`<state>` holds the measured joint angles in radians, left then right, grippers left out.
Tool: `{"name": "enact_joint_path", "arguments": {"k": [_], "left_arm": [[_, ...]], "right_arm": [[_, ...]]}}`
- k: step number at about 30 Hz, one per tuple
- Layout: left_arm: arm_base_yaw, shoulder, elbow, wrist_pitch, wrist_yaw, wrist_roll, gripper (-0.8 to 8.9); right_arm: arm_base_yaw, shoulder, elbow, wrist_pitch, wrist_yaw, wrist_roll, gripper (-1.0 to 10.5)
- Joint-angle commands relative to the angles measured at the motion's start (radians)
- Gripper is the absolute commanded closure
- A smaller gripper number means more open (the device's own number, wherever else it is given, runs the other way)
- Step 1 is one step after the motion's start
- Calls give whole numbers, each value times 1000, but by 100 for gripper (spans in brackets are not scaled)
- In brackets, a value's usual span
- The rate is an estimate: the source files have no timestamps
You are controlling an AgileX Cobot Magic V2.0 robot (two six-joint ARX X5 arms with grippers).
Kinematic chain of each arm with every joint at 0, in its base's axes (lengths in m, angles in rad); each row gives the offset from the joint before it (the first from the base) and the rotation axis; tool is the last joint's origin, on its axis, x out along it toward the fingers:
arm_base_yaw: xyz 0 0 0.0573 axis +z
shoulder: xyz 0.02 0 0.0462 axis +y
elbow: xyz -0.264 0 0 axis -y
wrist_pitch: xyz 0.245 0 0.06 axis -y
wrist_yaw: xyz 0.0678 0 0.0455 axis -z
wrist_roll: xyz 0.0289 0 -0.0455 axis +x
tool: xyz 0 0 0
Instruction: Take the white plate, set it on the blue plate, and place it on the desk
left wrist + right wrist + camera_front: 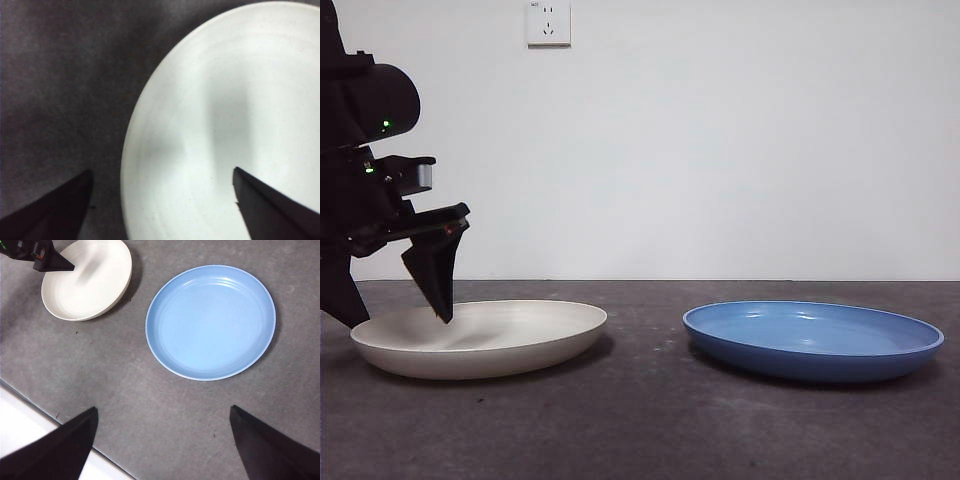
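Nearby, blue plate (pixel 813 340) apart from white plate (pixel 480 337); desk (pixel 650 420) between.

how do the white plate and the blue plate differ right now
The white plate is matte cream; the blue plate is glossy medium blue. The left tool is open, straddling the white plate's rim with one jaw over its inside; nothing is near the blue plate, and the right tool hangs high and open. Both are wide, shallow, round and flat on the desk, set apart.
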<state>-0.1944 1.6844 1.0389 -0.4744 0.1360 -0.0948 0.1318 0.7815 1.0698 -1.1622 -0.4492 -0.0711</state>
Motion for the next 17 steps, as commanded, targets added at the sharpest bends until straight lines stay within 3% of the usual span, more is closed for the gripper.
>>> {"name": "enact_joint_path", "arguments": {"k": [1,10,17], "left_arm": [[-2,35,21,1,1,0,420],[-1,38,21,18,1,-2,784],[-1,35,24,34,1,-9,804]], "right_arm": [[4,8,18,10,-2,9,523],[4,8,18,10,5,9,523],[4,8,18,10,5,9,523]]}}
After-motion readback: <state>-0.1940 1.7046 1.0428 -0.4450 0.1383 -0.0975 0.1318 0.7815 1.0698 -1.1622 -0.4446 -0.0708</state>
